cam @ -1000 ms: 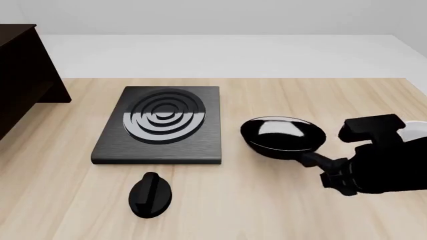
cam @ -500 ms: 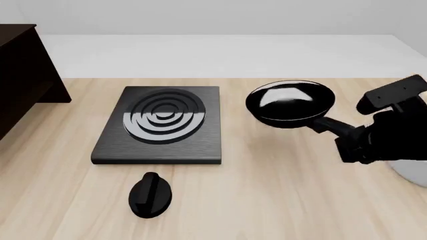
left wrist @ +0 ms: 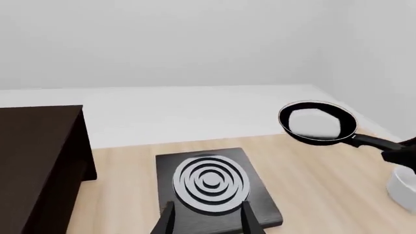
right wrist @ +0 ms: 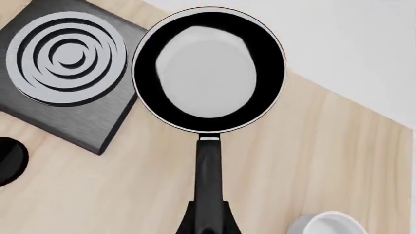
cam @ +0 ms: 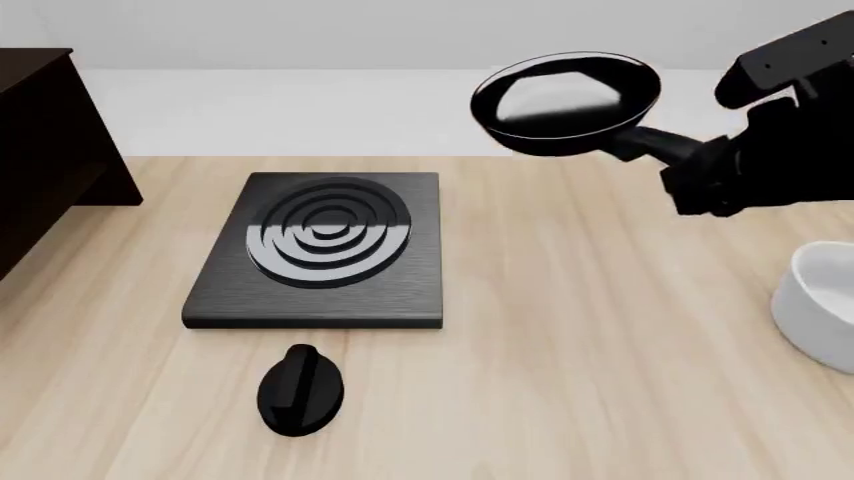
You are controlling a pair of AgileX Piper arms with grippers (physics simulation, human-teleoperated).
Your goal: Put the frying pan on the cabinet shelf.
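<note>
A light wooden table (cam: 561, 380) with a fine lengthwise grain is seen across the lower part of the front view. Beyond its far edge a pale, nearly white floor (cam: 334, 110) is spread out, and this is met by a plain light-grey wall (cam: 334, 30). In the left wrist view a second wall (left wrist: 383, 58) is joined to the back wall at a corner. No window is shown. The scene is lit evenly and softly, with only faint shadows cast on the table.
</note>
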